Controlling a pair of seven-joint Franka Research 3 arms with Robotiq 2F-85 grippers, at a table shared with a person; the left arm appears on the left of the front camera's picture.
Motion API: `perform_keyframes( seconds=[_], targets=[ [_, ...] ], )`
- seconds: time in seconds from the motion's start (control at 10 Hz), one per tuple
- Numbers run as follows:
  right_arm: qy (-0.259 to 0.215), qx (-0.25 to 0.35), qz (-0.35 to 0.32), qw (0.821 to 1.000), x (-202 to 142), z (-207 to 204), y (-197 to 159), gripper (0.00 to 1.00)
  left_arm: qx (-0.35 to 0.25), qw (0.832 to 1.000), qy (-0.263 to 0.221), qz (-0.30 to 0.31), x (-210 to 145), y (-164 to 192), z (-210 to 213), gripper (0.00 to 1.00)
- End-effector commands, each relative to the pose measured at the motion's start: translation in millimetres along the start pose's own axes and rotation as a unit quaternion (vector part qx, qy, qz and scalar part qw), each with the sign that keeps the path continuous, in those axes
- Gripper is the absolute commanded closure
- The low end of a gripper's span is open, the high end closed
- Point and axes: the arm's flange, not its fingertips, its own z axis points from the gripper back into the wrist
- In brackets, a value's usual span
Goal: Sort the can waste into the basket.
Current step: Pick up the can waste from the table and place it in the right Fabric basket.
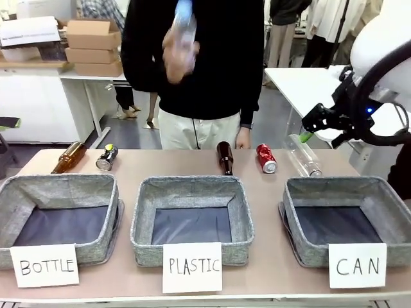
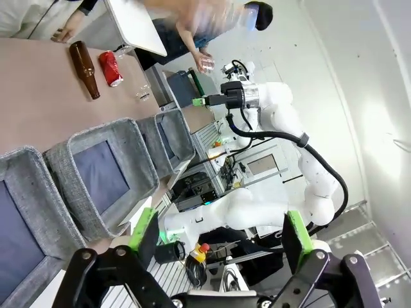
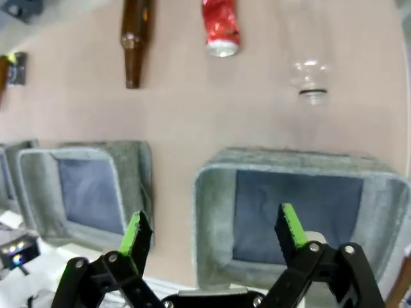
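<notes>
The red can [image 1: 266, 158] lies on its side on the table's far strip, behind the grey basket [image 1: 302, 192] fronted by the "CAN" card. Far off at the left end lies the dark can [image 1: 106, 156] with yellow-green marks. My right gripper [image 1: 309, 128] hangs open in the air above the table's far right, holding nothing. From its wrist I look down past the open right gripper [image 3: 214, 231] onto the CAN basket [image 3: 295, 160], the red can [image 3: 220, 25] and the dark can [image 3: 16, 67]. My left gripper [image 2: 221, 234] is open and empty, off to the side of the red can [image 2: 110, 68].
Brown bottles lie at the far left [image 1: 69, 157] and far middle [image 1: 225, 158]. A clear plastic bottle [image 1: 304, 156] lies right of the red can. "BOTTLE" [image 1: 61, 192] and "PLASTIC" [image 1: 191, 189] baskets stand left of the CAN basket. A person across the table holds a plastic bottle [image 1: 183, 32] up.
</notes>
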Motion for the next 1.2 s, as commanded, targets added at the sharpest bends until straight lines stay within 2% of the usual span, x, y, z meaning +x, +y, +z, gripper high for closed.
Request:
perform_keyframes(
  seconds=[0.0,0.2,0.3,0.4,0.5,0.6,0.8,0.9,1.1],
  targets=[
    [-0.01,-0.005,0.004,1.0,-5,4,4,0.0,-0.009,1.0,-0.004,-0.012,2,-2,0,0.0],
    [-0.001,0.004,0.003,1.0,-1,4,-1,0.0,-0.009,1.0,-0.004,-0.012,2,-2,0,0.0],
    [-0.024,0.004,0.033,0.999,22,-4,-1,0.0,-0.009,1.0,-0.004,-0.012,2,-2,0,0.0],
    [-0.009,0.009,0.074,0.997,64,-30,6,0.0,-0.009,1.0,-0.004,-0.012,2,-2,0,0.0],
    [0.006,-0.01,0.1,0.995,98,-57,14,0.0,-0.009,1.0,-0.004,-0.012,2,-2,0,0.0],
    [0.011,-0.066,0.078,0.995,126,-90,20,0.0,-0.009,1.0,-0.004,-0.012,2,-2,0,0.0],
    [0.059,-0.1,0.088,0.989,164,-152,23,0.0,-0.009,1.0,-0.004,-0.012,2,-2,0,0.0],
    [0.068,-0.096,0.104,0.988,174,-178,25,0.0,-0.009,1.0,-0.004,-0.012,2,-2,0,0.0],
    [0.065,-0.13,0.091,0.985,191,-218,19,0.0,-0.009,1.0,-0.004,-0.012,2,-2,0,0.0]
  ],
)
